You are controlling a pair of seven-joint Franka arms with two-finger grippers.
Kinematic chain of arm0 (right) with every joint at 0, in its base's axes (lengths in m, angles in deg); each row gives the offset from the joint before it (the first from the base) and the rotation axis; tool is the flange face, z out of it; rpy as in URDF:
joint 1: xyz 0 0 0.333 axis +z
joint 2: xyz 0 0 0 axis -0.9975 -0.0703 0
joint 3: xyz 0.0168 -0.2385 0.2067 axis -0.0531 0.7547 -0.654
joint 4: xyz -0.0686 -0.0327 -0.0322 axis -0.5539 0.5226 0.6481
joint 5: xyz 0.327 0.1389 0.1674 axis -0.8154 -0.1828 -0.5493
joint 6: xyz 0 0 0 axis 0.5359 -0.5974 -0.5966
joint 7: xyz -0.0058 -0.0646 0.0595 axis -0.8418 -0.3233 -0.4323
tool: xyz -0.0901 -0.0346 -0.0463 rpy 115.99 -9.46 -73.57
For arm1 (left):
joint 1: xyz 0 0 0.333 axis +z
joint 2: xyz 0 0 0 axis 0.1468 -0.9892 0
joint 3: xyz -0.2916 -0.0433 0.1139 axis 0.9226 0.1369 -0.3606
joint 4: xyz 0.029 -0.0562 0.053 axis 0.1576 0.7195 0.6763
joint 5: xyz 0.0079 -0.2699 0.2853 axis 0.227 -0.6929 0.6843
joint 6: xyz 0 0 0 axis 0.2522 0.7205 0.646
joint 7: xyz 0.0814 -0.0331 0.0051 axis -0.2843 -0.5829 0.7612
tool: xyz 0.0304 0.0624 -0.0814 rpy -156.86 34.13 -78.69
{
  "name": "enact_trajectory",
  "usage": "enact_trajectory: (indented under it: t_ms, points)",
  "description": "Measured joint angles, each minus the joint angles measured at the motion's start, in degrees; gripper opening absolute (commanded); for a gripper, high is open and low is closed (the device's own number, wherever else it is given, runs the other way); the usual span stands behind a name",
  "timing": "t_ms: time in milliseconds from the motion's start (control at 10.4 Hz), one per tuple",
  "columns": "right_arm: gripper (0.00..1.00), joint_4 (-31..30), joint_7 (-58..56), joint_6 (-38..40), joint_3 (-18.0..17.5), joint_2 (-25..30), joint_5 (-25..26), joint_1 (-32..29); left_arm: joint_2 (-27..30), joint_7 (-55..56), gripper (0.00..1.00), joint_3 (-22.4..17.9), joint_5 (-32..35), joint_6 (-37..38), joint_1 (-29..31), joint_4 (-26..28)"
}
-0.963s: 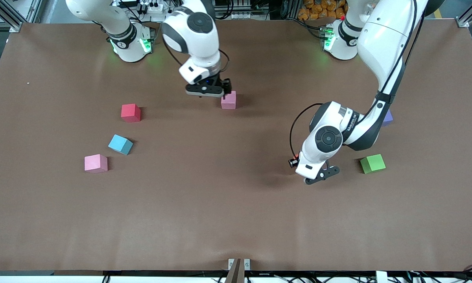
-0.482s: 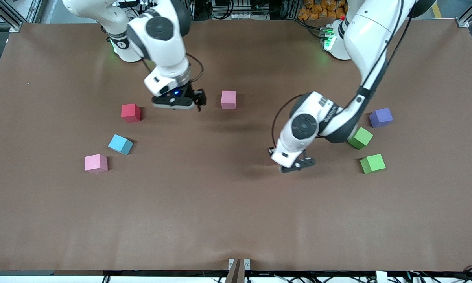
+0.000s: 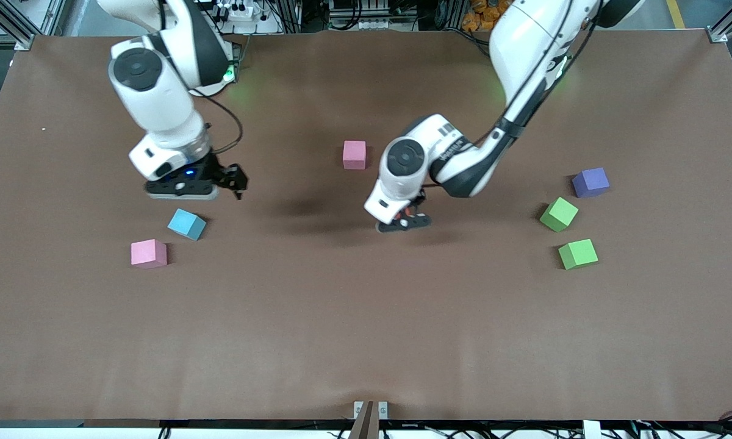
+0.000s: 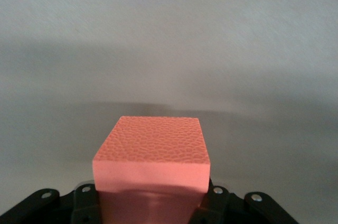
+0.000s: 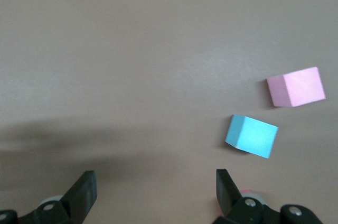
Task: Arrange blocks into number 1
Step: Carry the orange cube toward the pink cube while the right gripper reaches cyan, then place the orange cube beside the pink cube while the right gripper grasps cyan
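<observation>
My left gripper (image 3: 404,222) is shut on an orange block (image 4: 152,152) and hangs low over the middle of the table, close to a pink block (image 3: 354,154). My right gripper (image 3: 228,178) is open and empty, its fingers (image 5: 84,192) wide apart over bare table. It is above the light blue block (image 3: 186,224) (image 5: 252,136), with a second pink block (image 3: 149,253) (image 5: 296,86) beside that one. The right hand hides the red block in the front view. Two green blocks (image 3: 559,214) (image 3: 577,253) lie toward the left arm's end.
A purple cube (image 3: 590,182) sits beside the green blocks, farther from the front camera. The brown table (image 3: 366,329) stretches wide and bare toward the front camera.
My right gripper left the middle pink block and swung toward the right arm's end, over where the red block lay. My left gripper carried the orange block from the green blocks toward the middle.
</observation>
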Motion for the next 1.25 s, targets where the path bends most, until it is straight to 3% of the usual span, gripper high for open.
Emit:
enact_trajectory:
  t_ms: [289, 482, 963, 1252]
  points:
    - [1.0, -1.6, 1.3, 2.8, 1.7, 1.0, -4.3, -1.3, -0.9, 2.5, 0.0, 0.0, 0.0, -0.5, -6.0, -0.1]
    - [1.0, -5.8, 1.7, 2.3, 3.5, 2.4, -5.2, -1.4, -1.2, 2.9, 0.0, 0.0, 0.0, -1.1, -8.1, -0.2]
    - [1.0, -18.5, -0.9, -13.4, 7.3, 4.1, -5.3, -3.8, -3.4, 2.9, 0.0, -0.3, 0.0, -5.5, -11.9, -0.4]
    - [1.0, -22.3, -2.1, -16.2, 9.1, 3.3, -5.3, -5.3, -5.4, 3.0, 0.0, -1.4, 0.0, -6.8, -13.3, -0.5]
